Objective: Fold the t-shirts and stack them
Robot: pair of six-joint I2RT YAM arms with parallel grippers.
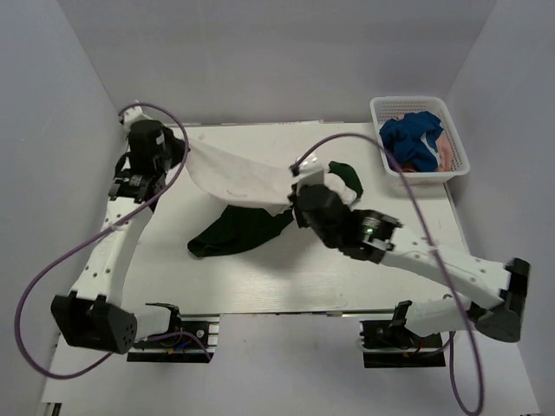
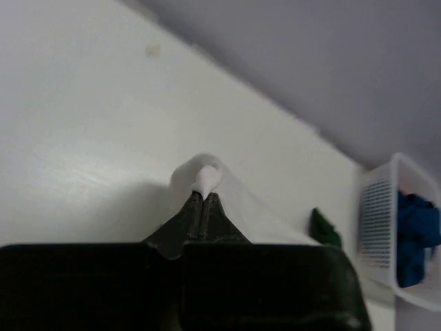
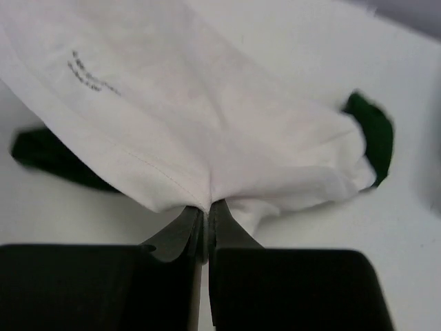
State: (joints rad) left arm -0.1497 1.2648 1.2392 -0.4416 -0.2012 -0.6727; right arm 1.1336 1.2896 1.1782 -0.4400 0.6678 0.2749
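Note:
The cream t-shirt (image 1: 238, 178) with dark green sleeves hangs stretched between both grippers above the table's middle. My left gripper (image 1: 180, 146) is shut on one corner of the cream shirt at the far left; the cloth pokes out between its tips (image 2: 205, 181). My right gripper (image 1: 295, 198) is shut on the shirt's hem (image 3: 207, 203) near the table's centre. One green sleeve (image 1: 238, 232) drags on the table, another (image 1: 345, 178) lies to the right. The blue shirt (image 1: 412, 139) and the pink shirt (image 1: 446, 154) lie in the basket.
The white mesh basket (image 1: 414, 106) stands at the far right corner, also in the left wrist view (image 2: 377, 221). Grey walls close in the table on three sides. Purple cables loop from both arms.

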